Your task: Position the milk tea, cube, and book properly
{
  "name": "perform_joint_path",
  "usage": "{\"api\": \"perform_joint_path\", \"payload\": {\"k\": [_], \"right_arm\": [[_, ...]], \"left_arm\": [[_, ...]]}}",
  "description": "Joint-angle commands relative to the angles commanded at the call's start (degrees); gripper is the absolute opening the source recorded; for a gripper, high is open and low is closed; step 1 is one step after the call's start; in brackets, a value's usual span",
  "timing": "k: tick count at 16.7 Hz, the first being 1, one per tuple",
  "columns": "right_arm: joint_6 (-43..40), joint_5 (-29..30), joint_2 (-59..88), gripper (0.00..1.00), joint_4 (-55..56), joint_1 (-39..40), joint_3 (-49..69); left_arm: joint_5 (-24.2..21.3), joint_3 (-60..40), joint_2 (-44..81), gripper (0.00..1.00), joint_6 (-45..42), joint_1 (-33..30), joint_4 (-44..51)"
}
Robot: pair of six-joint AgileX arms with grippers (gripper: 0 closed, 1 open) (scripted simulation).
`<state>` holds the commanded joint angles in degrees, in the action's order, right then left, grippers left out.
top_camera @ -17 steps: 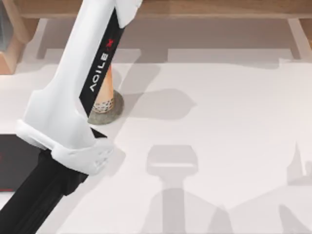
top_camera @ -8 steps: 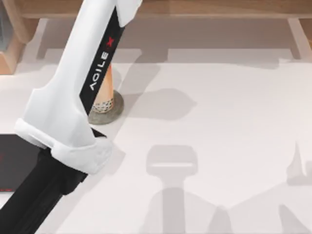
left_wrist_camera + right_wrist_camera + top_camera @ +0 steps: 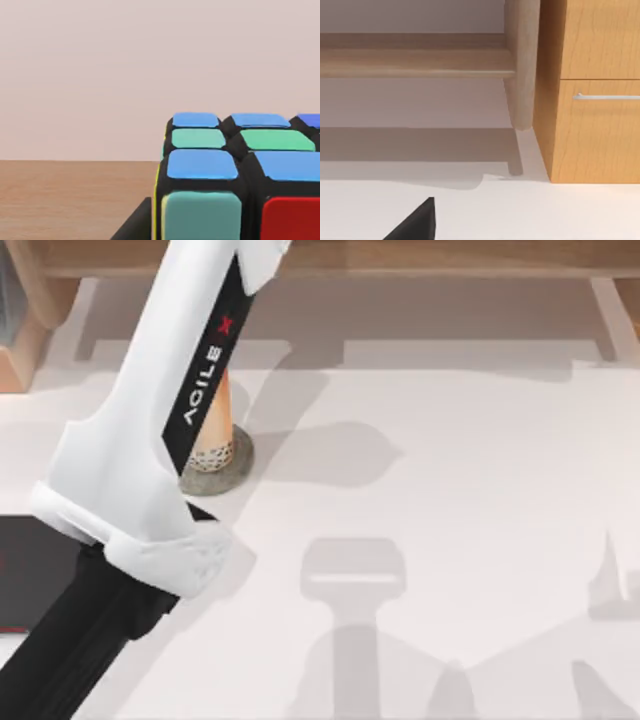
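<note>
The cube, with blue, green, teal and red tiles on black, looms close in the left wrist view, over a wooden surface. One dark finger of my left gripper lies against the cube's yellow side. My left arm reaches from the lower left past the top edge of the top view. Behind it stands the orange-tan milk tea, upright on a grey round coaster and mostly hidden by the arm. The book is in view at the left edge. A dark part of my right gripper hangs over the white table.
A thin flat black book lies at the table's left edge under the left arm. A wooden shelf runs along the back. An orange-wood drawer cabinet and a round wooden leg stand ahead of the right wrist.
My left arm has barely shifted over the last second. The milk tea and its coaster have stayed in place.
</note>
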<state>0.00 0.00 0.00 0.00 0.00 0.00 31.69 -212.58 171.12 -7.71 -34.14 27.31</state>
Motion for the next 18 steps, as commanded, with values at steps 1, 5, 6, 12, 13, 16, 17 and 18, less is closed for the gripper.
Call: {"api": "perform_joint_path", "payload": {"k": [1,5,6,12,13,16,17,18], "right_arm": [[0.0,0.0,0.0,1.0,0.0,0.0,0.0],[0.0,0.0,0.0,1.0,0.0,0.0,0.0],[0.0,0.0,0.0,1.0,0.0,0.0,0.0],[0.0,0.0,0.0,1.0,0.0,0.0,0.0],[0.0,0.0,0.0,1.0,0.0,0.0,0.0],[0.0,0.0,0.0,1.0,0.0,0.0,0.0],[0.0,0.0,0.0,1.0,0.0,0.0,0.0],[0.0,0.0,0.0,1.0,0.0,0.0,0.0]], "left_arm": [[0.0,0.0,0.0,0.98,0.0,0.0,0.0],[0.0,0.0,0.0,1.0,0.0,0.0,0.0],[0.0,0.0,0.0,1.0,0.0,0.0,0.0],[0.16,-0.95,0.39,1.0,-0.05,-0.35,0.56],[0.37,-2.14,0.81,1.0,-0.1,-0.55,1.28],[1.19,-6.91,2.44,1.0,-0.31,-1.4,4.29],[1.45,-8.44,2.94,1.0,-0.39,-1.67,5.28],[1.67,-9.68,3.35,1.0,-0.45,-1.89,6.1]]}}
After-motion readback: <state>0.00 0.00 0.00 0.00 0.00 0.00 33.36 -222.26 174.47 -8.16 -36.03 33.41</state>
